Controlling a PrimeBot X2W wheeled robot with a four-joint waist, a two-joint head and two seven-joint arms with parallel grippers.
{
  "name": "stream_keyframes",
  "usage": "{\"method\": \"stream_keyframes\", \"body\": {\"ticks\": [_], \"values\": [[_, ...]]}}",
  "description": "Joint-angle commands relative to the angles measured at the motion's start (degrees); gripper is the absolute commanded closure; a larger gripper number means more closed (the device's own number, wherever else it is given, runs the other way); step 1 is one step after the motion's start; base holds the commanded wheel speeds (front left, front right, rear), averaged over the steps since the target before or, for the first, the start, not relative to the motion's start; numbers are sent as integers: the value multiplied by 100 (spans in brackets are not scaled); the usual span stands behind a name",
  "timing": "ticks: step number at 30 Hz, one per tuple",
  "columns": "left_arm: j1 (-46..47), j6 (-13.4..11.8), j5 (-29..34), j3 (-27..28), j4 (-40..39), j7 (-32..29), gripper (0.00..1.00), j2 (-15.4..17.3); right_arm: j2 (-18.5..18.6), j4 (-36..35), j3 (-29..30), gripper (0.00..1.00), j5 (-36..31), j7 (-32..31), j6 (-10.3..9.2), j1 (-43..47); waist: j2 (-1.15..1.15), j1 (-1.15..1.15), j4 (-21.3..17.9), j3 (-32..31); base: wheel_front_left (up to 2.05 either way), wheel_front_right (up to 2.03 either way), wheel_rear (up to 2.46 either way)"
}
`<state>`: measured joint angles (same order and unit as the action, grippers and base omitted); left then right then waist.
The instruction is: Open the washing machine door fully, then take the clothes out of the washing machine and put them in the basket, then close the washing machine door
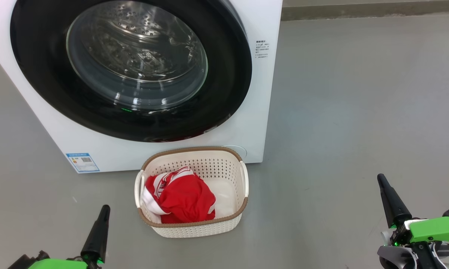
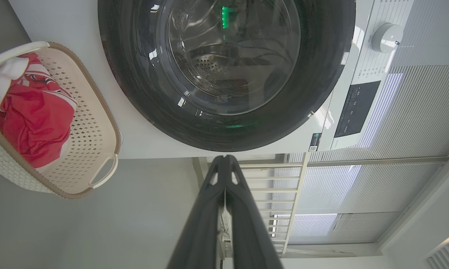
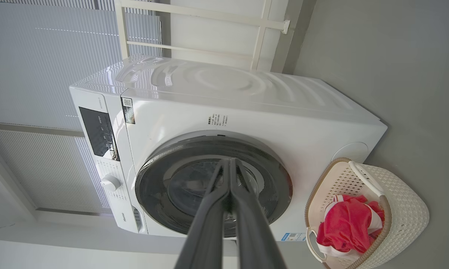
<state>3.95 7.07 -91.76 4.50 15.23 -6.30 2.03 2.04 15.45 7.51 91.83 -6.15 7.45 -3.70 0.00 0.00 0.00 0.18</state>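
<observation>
Looking down from the head camera, I have the washing machine standing on the grey floor with its white front toward me. The washing machine door lies flush against that front, its glossy black rim unbroken all round and the perforated steel drum showing through the glass bowl. The basket sits on the floor just before the machine's lower right front corner; I cannot tell whether the two touch. The clothes lie inside the basket, bunched toward its left side, red with white trim, and the bare cream bottom shows on the right. A blue label is stuck at the machine's lower left front corner. My left pincer is closed, its fingers pressed together and holding nothing, and it hovers above the floor to the left of the basket, apart from it. My right pincer is likewise closed on nothing, well off to the basket's right. Both point toward the machine.
</observation>
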Motion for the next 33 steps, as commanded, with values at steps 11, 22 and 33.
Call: {"method": "stream_keyframes", "body": {"ticks": [11, 22, 33], "values": [[224, 42, -40, 203, -118, -19, 100, 85, 84, -143, -100, 100, 34, -33, 3, -248, 0, 0, 0, 0, 0, 0, 0], [224, 42, -40, 203, -118, -19, 100, 85, 84, -143, -100, 100, 34, -33, 3, -248, 0, 0, 0, 0, 0, 0, 0], [224, 42, -40, 202, -118, -19, 100, 85, 84, -143, -100, 100, 34, -33, 3, -248, 0, 0, 0, 0, 0, 0, 0]]}}
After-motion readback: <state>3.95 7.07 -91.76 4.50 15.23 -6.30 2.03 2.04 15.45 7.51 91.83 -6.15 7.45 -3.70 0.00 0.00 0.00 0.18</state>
